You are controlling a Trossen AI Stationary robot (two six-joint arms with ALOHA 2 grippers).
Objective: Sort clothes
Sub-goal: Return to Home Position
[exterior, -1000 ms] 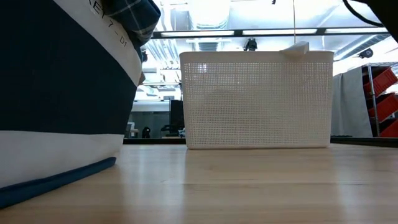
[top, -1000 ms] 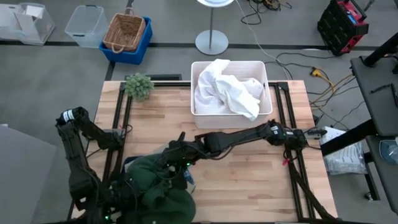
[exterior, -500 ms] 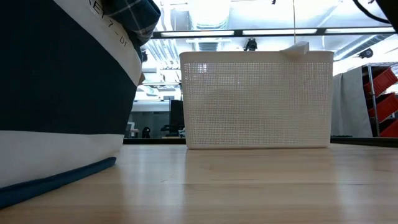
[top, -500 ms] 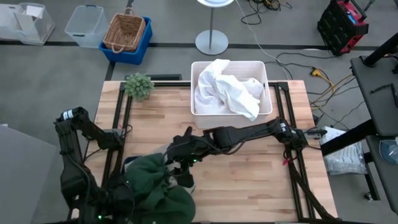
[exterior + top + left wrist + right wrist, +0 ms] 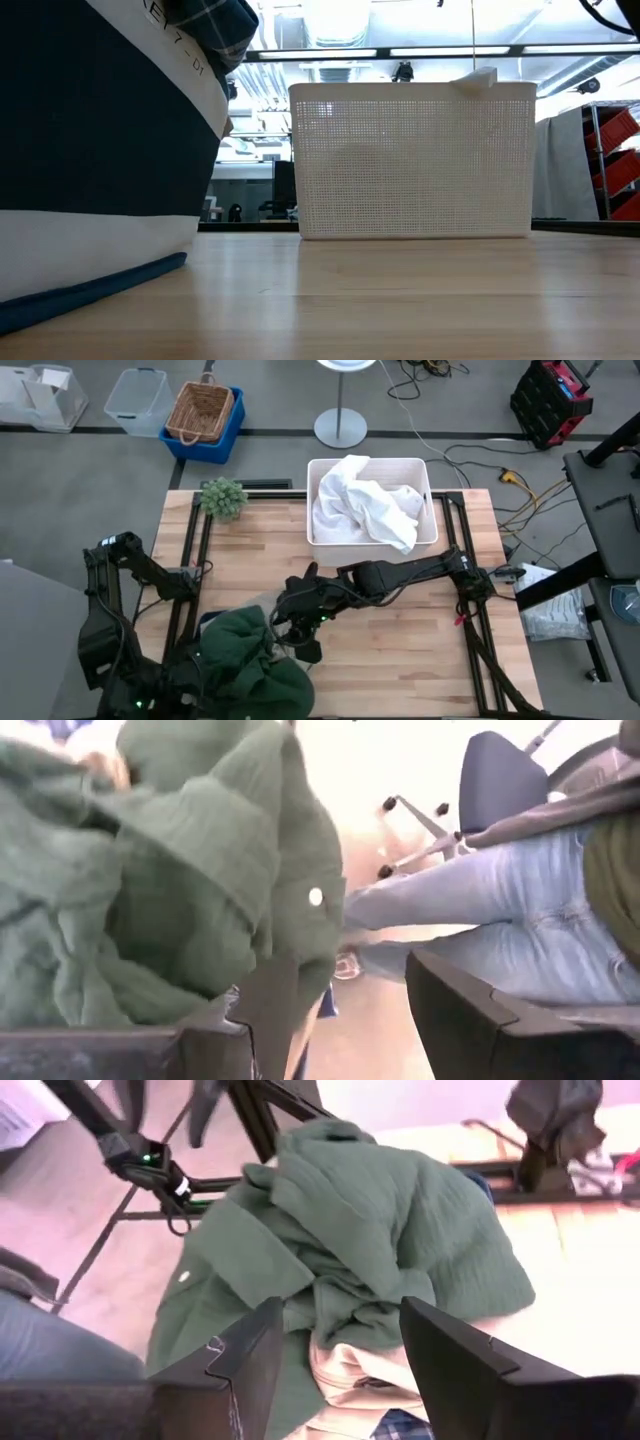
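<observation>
A pile of clothes lies at the table's near left. A dark green garment (image 5: 250,665) is on top, and it also shows in the right wrist view (image 5: 370,1230), with khaki tan (image 5: 345,1365) and plaid (image 5: 400,1425) cloth under its edge. In the low view a navy and white garment (image 5: 90,150) fills the left. My right gripper (image 5: 292,632) is open just above the pile's right edge, its fingers (image 5: 250,1350) above the green cloth without touching it. My left gripper (image 5: 345,990) is open at the pile's near left, the green garment (image 5: 200,870) close beside one finger. A white garment (image 5: 365,500) lies in the bin.
The white plastic bin (image 5: 318,540) stands at the table's far middle, and in the low view (image 5: 412,160) it is straight ahead. A small green plant (image 5: 222,497) stands at the far left corner. Bare wood lies right of the pile. A standing person's jeans (image 5: 500,910) show beyond the table.
My right gripper has risen a little over the pile and shifted slightly toward the table's right. My left arm has shifted toward the table's left and near edge. The green garment stays on the pile.
</observation>
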